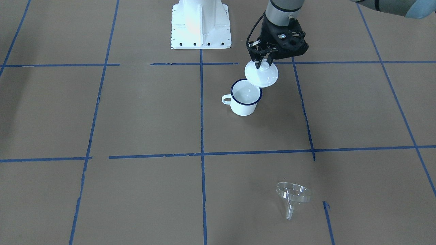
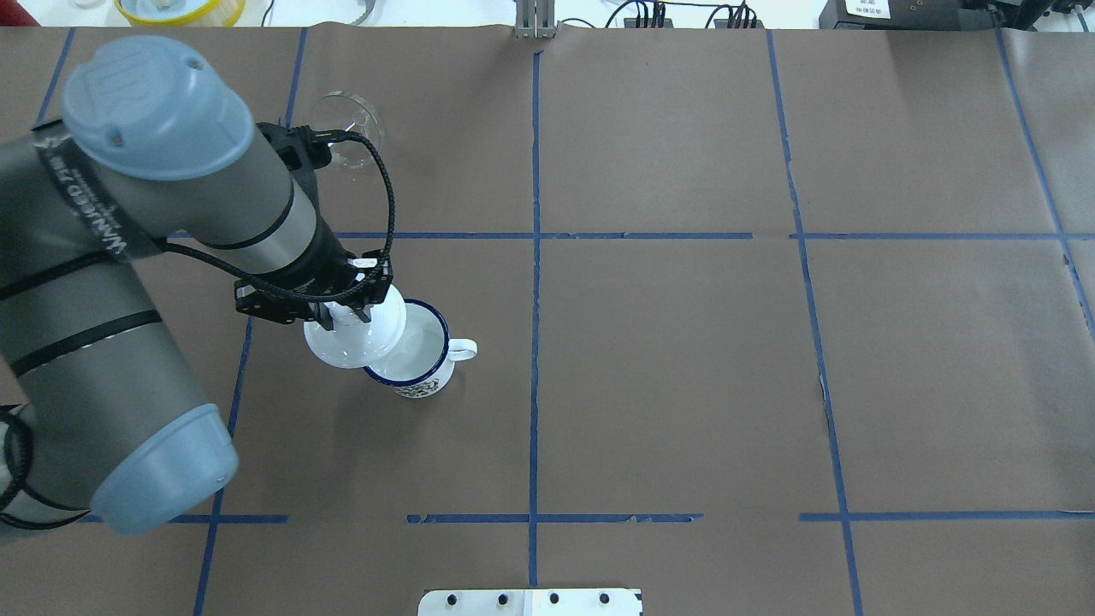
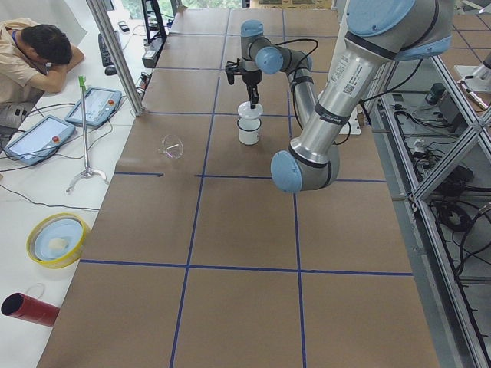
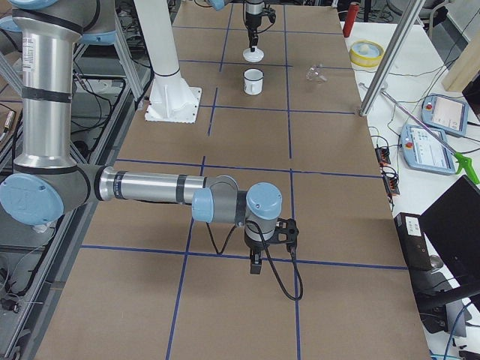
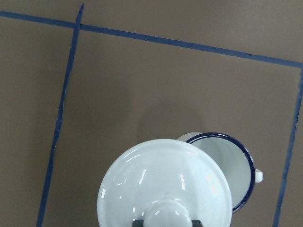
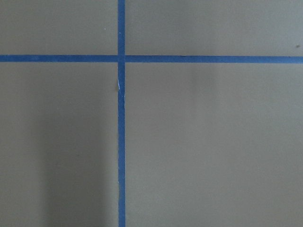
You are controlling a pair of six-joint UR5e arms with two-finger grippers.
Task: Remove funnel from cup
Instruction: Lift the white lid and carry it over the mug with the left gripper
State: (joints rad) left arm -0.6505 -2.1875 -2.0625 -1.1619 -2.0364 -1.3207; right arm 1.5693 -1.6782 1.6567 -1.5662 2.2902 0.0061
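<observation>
Wide brown table [image 1: 136, 112] with blue tape lines [image 6: 121, 118] across it, and the big left arm [image 2: 128, 257] reaches in over the middle. The right arm [image 4: 150, 187] hangs low over bare paper, well apart from everything. Its wrist camera sees only table and tape.

Now the cup [image 1: 244, 102]: it stands upright with its handle to one side, and I see no funnel in it. Above it and off to one side hangs the lid [image 1: 261, 75], partly over the rim. The left gripper [image 1: 264, 63] is clamped on the lid's knob. Whether the lid touches the rim, I can't say.

And there's the funnel [image 1: 293, 195], tipped on its side on the table, well apart from the cup, with its spout toward the operators' edge. It's already out of the cup, but the task isn't done yet.

By my reckoning the funnel is very light, stiff thin plastic, smooth and likely slippery. It could roll or skid if nudged. The best hold would be across the bowl's rim, or a gentle pinch on the spout.

What's hard to make out:
- The funnel is clear, so its edges melt into the paper.
- From overhead, the left wrist and its cable cut off part of it.
- The right gripper [image 4: 256, 264] shows small in one side view only, so I cannot tell whether it is spread or closed.
</observation>
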